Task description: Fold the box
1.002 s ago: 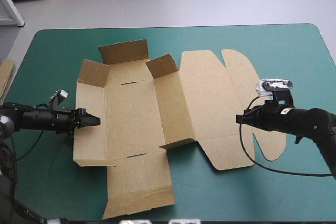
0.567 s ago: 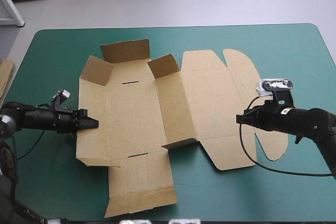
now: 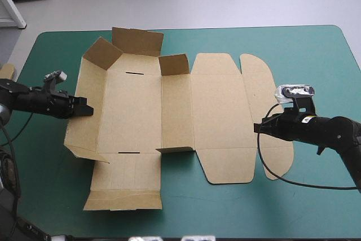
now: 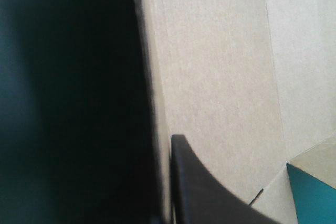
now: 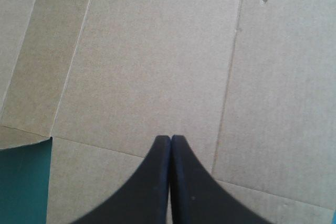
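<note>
The brown box lies as a cut sheet across the teal-green table, with its far flaps standing up and the lid panels flat toward the right. My left gripper is shut on the box's left wall, which tilts upward. In the left wrist view the board's edge runs down between the jaws, with one black finger lying against the panel. My right gripper is shut and holds nothing. Its tip hovers over the flat lid board.
An edge of more brown board shows at the table's left edge. Bare teal-green cover lies along the front and right of the box. A small inner flap stands up at the far middle.
The left gripper shut on the box's left wall and drew back leftward. The sheet slid left and turned with it, and the left wall rose. The right arm stayed put.
</note>
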You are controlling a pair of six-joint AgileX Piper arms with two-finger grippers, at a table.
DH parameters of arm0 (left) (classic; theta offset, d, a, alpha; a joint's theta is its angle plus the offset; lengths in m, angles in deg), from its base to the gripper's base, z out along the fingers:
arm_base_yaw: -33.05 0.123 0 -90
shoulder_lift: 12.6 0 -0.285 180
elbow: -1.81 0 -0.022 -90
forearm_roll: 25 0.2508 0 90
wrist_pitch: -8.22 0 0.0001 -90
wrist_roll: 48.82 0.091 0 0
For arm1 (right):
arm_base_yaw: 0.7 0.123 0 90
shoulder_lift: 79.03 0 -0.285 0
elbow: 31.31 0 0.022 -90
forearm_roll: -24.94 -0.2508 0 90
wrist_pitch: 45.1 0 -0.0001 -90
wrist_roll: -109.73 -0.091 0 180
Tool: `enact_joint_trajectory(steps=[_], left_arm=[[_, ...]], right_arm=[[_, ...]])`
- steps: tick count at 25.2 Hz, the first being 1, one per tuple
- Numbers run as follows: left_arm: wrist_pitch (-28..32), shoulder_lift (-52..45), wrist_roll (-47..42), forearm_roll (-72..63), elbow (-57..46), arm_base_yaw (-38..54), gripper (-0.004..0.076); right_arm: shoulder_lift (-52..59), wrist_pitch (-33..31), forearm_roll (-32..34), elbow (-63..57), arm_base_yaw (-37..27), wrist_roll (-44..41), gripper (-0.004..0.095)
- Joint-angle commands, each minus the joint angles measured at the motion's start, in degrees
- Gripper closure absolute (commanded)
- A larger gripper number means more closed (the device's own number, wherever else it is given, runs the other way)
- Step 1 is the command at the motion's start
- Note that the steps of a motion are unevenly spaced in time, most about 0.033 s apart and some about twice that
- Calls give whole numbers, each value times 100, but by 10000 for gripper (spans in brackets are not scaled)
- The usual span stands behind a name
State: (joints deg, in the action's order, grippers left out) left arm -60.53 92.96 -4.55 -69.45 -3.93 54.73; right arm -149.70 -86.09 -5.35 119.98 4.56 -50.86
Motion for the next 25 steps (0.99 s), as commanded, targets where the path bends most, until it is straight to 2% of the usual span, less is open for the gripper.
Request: enact_joint_trajectory(steps=[1, 7, 11, 13, 16, 25], left_arm=[[-56, -161, -246, 209, 916, -452, 733], [261, 703, -782, 1840, 2308, -1742, 732], [39, 1272, -949, 2423, 3292, -2155, 733], [141, 1404, -949, 2645, 3546, -2357, 733], [390, 1456, -949, 3157, 3666, -2645, 733], [579, 1369, -937, 4401, 3691, -3372, 733]], right_arm=[[90, 212, -157, 185, 0, 65, 927], [90, 101, -172, 185, 0, 65, 927], [90, 37, -191, 185, 0, 65, 927], [90, 9, -191, 185, 0, 65, 927], [90, -18, -191, 185, 0, 65, 927], [90, -42, -191, 185, 0, 41, 927]])
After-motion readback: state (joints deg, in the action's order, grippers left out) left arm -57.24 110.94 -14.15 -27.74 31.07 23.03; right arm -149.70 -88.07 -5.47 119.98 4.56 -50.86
